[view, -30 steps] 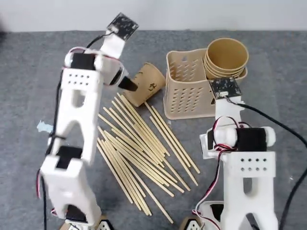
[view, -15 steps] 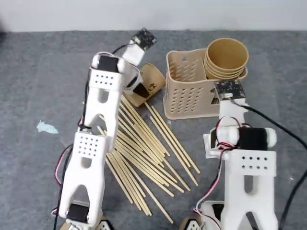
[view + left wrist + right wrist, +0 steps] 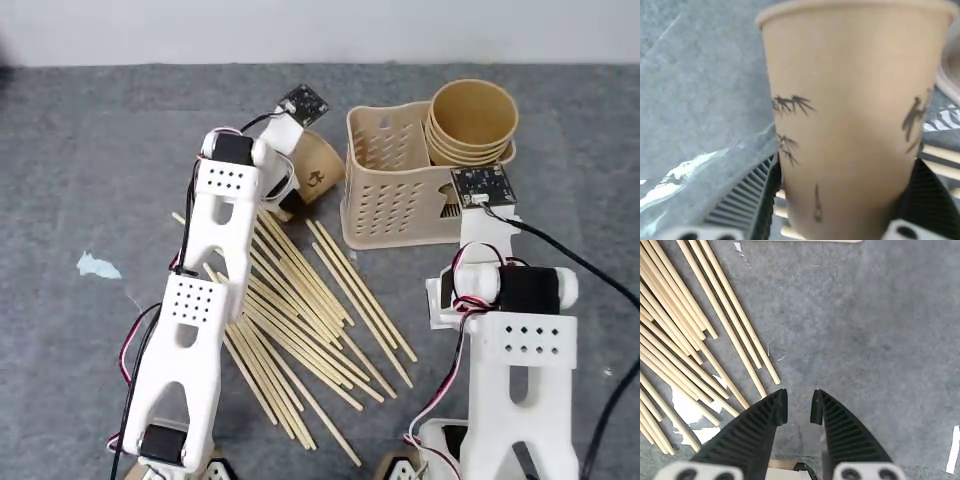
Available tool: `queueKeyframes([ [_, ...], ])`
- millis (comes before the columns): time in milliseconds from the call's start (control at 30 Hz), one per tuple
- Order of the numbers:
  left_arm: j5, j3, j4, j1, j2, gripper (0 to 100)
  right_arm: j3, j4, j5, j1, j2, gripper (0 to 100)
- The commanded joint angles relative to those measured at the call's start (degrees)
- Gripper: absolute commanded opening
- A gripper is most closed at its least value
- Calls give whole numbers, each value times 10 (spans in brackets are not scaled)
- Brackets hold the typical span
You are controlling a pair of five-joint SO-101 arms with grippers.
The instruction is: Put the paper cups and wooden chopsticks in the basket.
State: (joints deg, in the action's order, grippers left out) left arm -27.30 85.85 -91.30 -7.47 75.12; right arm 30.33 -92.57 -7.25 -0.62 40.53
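1. The left claw (image 3: 845, 169) is open around the cup (image 3: 850, 100), one finger on each side of its wall (a second ago it was only nosing at the rim).
2. Its arm is swinging in from the left, and the cup is now lying just beside the basket (image 3: 385, 215), not yet inside.
3. The right claw (image 3: 798, 406) is staying put over the table (image 3: 880, 330), fingers a sliver apart, gripping nothing.
4. The chopsticks (image 3: 300, 300) are lying scattered between the arms, untouched.
5. With the stack (image 3: 472, 120) already standing in the basket, this looks like the last loose cup, so I'm expecting a lift next.
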Motion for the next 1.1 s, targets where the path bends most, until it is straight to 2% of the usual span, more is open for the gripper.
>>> queueKeyframes([
  [0,-5,53,-33,-4,-20,371,0,8,4,-8,12,90],
  [267,-6,102,-91,-4,-19,310,10,8,4,-8,12,90],
  [700,-6,102,-78,-25,25,309,11,7,4,-8,12,90],
  [1067,-6,103,-67,-9,33,299,11,7,4,-8,12,90],
])
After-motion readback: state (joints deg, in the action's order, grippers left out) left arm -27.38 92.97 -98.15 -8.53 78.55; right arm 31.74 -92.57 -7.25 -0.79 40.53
